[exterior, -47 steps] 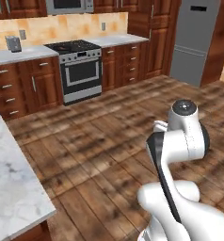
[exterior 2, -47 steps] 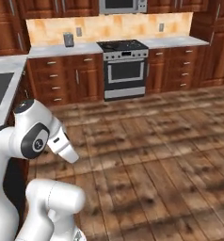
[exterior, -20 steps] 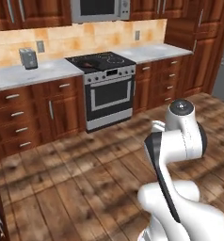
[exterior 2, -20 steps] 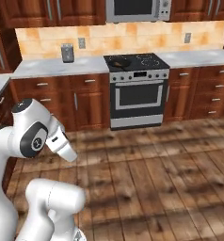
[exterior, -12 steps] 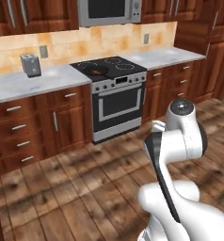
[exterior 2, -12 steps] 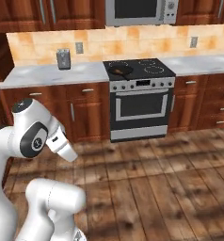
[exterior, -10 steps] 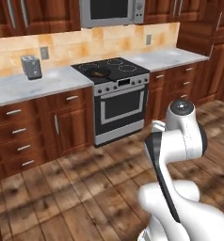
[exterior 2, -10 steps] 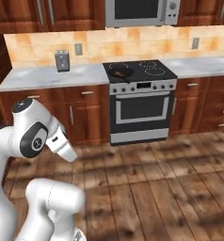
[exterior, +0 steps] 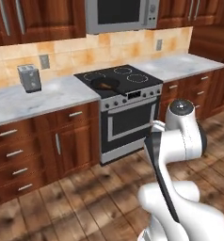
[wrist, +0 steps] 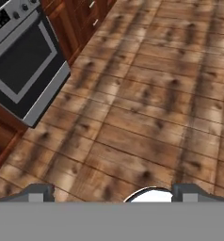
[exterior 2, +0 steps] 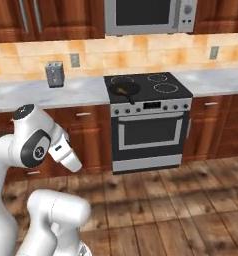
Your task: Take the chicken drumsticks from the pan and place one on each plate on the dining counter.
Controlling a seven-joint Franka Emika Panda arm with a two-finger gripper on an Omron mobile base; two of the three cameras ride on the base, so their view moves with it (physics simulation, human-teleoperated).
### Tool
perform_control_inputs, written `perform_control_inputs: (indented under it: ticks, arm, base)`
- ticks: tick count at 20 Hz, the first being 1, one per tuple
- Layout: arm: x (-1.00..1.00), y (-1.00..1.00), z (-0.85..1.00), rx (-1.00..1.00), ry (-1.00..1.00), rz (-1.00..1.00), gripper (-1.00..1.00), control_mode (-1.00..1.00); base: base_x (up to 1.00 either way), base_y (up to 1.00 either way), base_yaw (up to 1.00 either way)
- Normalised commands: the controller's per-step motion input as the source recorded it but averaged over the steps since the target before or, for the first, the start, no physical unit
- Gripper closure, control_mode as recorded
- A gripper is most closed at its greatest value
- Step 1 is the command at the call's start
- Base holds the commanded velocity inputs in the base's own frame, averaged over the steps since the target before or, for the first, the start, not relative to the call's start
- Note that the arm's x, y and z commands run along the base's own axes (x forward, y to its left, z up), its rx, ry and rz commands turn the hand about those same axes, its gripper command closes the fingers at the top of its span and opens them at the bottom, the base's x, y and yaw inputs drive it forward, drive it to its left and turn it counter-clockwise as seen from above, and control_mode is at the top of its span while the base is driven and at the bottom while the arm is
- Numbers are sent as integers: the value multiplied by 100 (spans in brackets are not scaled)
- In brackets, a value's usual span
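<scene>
On stovetop (exterior: 118, 79): pan (exterior: 106, 84) (hand view: gripper (wrist: 113, 193) open).

drumsticks (exterior: 106, 86) in pan (exterior: 105, 84) too small

Right base view: stove (exterior 2: 148, 120) at center, black stovetop (exterior 2: 147, 85) with pan (exterior 2: 123, 88) on front-left burner, handle pointing toward 5 o'clock; orange-brown drumsticks (exterior 2: 121, 90) inside pan, count unclear. Microwave (exterior 2: 150, 15) at 12 o'clock above stove. Toaster (exterior 2: 54, 74) at 10 o'clock on marble worktop (exterior 2: 51, 93). White arm (exterior 2: 36, 145) at 8 o'clock, folded. Wood floor (exterior 2: 181, 210) at 5 o'clock. Wall outlets on tan backsplash at 10 and 2 o'clock
</scene>
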Motion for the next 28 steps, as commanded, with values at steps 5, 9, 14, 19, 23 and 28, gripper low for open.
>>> perform_control_inputs:
  ticks: [5, 9, 14, 19, 23, 28]
  arm:
    - [0, 0, 0, 0, 0, 0, -100, 100]
    - [0, 0, 0, 0, 0, 0, -100, 100]
    - [0, 0, 0, 0, 0, 0, -100, 100]
    - [0, 0, 0, 0, 0, 0, -100, 100]
    - [0, 0, 0, 0, 0, 0, -100, 100]
    - [0, 0, 0, 0, 0, 0, -100, 100]
  base:
    - [100, -37, 12]
    - [100, -10, 23]
    - [100, -3, 28]
    - [100, -10, 25]
    - [100, -22, 25]
    - [97, -37, 24]
